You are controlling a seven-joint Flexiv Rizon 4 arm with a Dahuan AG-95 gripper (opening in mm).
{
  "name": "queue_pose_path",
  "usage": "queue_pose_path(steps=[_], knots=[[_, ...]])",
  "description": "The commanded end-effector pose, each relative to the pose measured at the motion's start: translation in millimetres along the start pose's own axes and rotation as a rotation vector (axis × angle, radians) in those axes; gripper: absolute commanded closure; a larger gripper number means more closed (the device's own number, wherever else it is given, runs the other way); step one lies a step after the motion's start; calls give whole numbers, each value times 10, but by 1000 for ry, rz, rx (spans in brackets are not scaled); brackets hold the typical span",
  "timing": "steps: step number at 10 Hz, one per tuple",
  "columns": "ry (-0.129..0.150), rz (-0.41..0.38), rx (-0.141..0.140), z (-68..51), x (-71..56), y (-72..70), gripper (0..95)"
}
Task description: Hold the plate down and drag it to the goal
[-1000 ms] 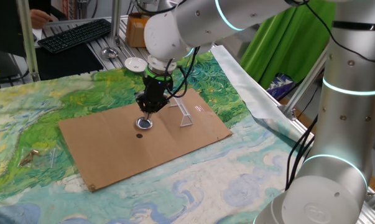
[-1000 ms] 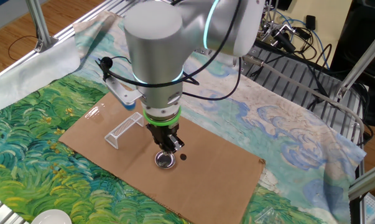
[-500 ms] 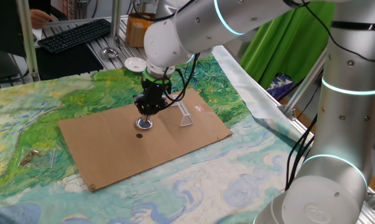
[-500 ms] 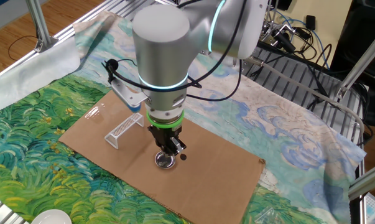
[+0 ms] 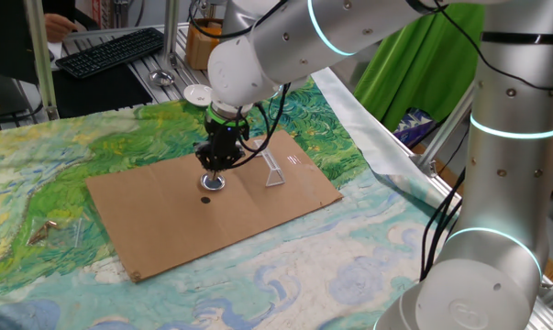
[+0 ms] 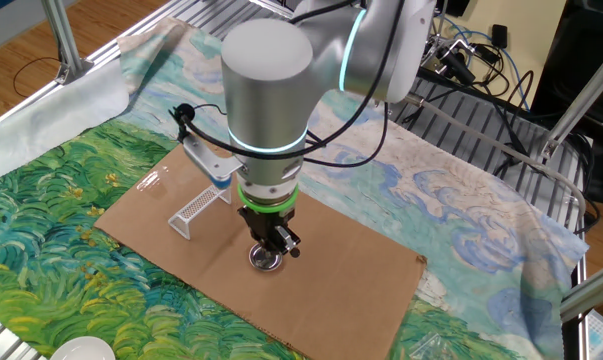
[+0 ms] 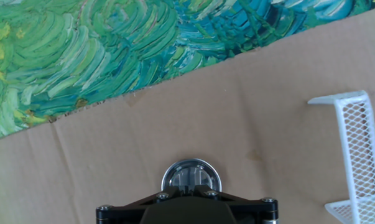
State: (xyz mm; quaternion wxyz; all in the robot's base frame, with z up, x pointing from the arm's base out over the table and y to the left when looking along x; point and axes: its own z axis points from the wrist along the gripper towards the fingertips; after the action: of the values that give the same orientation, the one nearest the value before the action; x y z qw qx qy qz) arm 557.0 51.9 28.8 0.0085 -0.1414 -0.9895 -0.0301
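The plate (image 5: pixel 213 182) is a tiny shiny metal dish lying on a brown cardboard sheet (image 5: pixel 166 225). My gripper (image 5: pixel 215 169) is shut and points straight down, its tip right over the plate (image 6: pixel 267 260); contact cannot be made out. In the hand view the plate (image 7: pixel 191 175) shows just beyond the gripper (image 7: pixel 190 187), partly covered by its dark body. The goal (image 5: pixel 273 170) is a whitish triangular wedge frame standing on the cardboard to the plate's right. The goal (image 6: pixel 201 206) sits left of the plate in the other fixed view, and the goal (image 7: pixel 355 149) is at the right edge in the hand view.
A small black dot (image 5: pixel 205 198) lies on the cardboard just in front of the plate. A white saucer (image 5: pixel 198 94) sits behind the cardboard on the painted green-blue cloth (image 5: pixel 38 174). A keyboard (image 5: pixel 111 50) lies beyond the table's far-left edge.
The gripper has shifted slightly and come down closer over the plate. Plate and goal have not moved.
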Motion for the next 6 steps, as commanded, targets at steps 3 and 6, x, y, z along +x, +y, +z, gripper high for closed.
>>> queue_pose_path(steps=[3, 6], knots=[[3, 6, -1, 53, -25, 21, 950], [2, 3, 2, 69, -31, 18, 950]])
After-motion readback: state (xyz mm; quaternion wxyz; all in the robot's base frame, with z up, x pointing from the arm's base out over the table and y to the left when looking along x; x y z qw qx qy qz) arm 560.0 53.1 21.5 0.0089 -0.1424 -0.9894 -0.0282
